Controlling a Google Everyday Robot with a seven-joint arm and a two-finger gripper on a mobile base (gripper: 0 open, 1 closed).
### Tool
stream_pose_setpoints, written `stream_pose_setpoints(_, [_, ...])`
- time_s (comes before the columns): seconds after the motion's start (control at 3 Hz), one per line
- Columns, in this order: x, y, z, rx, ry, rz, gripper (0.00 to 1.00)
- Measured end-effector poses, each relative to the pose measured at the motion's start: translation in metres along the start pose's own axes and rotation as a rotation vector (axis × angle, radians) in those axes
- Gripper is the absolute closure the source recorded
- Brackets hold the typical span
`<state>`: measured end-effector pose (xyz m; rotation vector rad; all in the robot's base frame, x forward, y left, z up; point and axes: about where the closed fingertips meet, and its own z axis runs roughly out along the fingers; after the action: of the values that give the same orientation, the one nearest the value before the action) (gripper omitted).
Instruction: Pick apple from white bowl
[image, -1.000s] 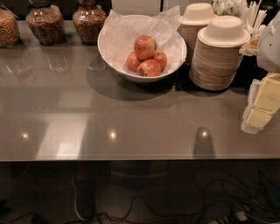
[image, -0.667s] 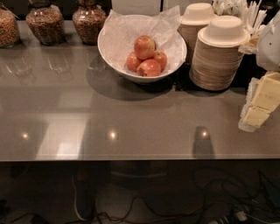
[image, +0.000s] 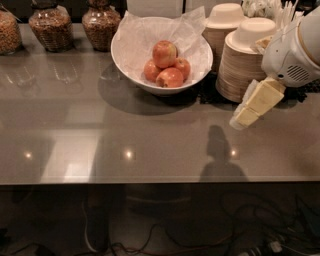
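Note:
The white bowl (image: 125, 62) stands at the back middle of the grey table, lined with crinkled white paper. Several red-yellow apples (image: 165, 54) lie piled in it, one on top of the others. My gripper (image: 250, 107), cream-coloured under a white arm housing (image: 295, 52), hangs over the table at the right. It points down and to the left, a short way right of the bowl and in front of the stacked beige bowls. It holds nothing that I can see.
Two stacks of beige disposable bowls (image: 245, 60) stand right of the white bowl, close behind my gripper. Glass jars of snacks (image: 50, 25) line the back left. The table's front edge (image: 150, 182) runs across the lower frame, with cables on the floor below.
My gripper and arm have moved left and slightly up, further into view and closer to the white bowl. The bowl and apples have not moved.

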<state>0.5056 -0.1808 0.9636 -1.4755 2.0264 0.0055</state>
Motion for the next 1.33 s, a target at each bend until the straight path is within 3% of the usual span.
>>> stream_pose_setpoints(0.33, [-0.029, -0.037, 0.02, 0.087, -0.099, 0.006, 0.0])
stream_pose_setpoints(0.67, [-0.059, -0.072, 0.038, 0.143, -0.158, -0.002, 0.0])
stream_pose_setpoints(1.0, [-0.089, -0.097, 0.059, 0.159, -0.196, -0.017, 0.0])
stream_pose_setpoints(1.33, [-0.116, -0.113, 0.085, 0.143, -0.216, -0.025, 0.0])
